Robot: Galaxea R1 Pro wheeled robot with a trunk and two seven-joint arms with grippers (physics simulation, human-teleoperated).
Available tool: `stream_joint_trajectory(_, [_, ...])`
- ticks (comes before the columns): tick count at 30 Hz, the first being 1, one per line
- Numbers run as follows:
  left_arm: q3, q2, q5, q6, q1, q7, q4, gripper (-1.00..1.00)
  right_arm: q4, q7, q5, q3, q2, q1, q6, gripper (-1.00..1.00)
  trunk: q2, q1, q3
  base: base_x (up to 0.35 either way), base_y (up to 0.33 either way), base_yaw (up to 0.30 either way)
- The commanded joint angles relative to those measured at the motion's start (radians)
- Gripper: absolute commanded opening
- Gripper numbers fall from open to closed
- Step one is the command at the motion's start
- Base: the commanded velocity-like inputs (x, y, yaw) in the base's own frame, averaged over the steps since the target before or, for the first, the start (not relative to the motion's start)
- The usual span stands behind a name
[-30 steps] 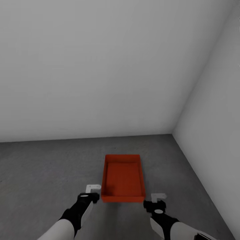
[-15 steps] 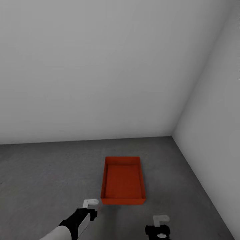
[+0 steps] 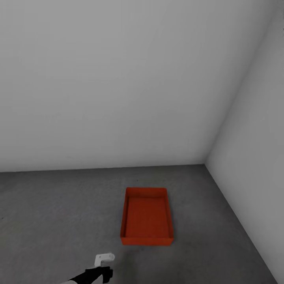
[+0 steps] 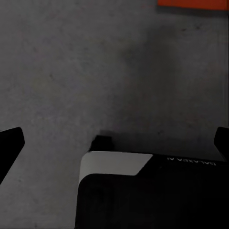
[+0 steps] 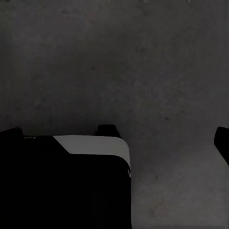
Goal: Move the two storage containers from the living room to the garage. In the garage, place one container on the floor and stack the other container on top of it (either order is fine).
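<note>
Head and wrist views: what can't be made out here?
- Left gripper: the head view's bottom edge cuts off most of it; jaw opening unreadable there.
- Left wrist view: the wrist body covers the lower part; fingertips sit at the side edges, apparently spread; only a sliver of the storage container shows.
- Right wrist view: the wrist body hides much of the floor.

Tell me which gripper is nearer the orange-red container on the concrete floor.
Left, as far as the pictures settle it. The left gripper sits just short of the container, off its near left corner. The right wrist view shows bare floor, so the right gripper's distance can't be judged.
</note>
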Motion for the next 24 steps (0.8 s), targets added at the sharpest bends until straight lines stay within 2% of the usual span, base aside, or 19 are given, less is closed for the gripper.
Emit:
stream_joint_trajectory(1, [0.002,0.001,0.007,0.002,0.006,-0.013,0.0,1.0,-0.001,-0.004,-0.011,0.008,0.0,-0.001,-0.003,1.0,-0.002,0.001,0.0,0.0,0.0,0.009])
stream_joint_trajectory(3, [0.002,0.009,0.008,-0.001,0.019,-0.042,0.0,1.0,-0.001,-0.004,-0.01,0.008,0.0,-0.002,-0.005,1.0,-0.002,0.001,0.003,0.0,0.0,0.005])
stream_joint_trajectory(6, [0.003,0.013,0.008,-0.002,0.023,-0.052,0.0,1.0,-0.001,-0.004,-0.014,0.007,0.0,-0.003,-0.006,1.0,-0.002,0.001,0.007,0.0,0.0,0.002])
stream_joint_trajectory(20, [0.001,0.014,0.005,0.003,0.026,-0.057,0.001,1.0,0.001,0.055,-0.018,0.004,-0.003,-0.002,-0.01,1.0,-0.002,0.001,0.01,0.0,0.0,0.0])
stream_joint_trajectory(24, [0.001,0.014,0.005,0.003,0.028,-0.057,0.001,1.0,0.001,0.074,-0.015,0.007,-0.001,0.015,-0.011,1.0,-0.002,0.001,0.011,0.0,0.0,0.0])
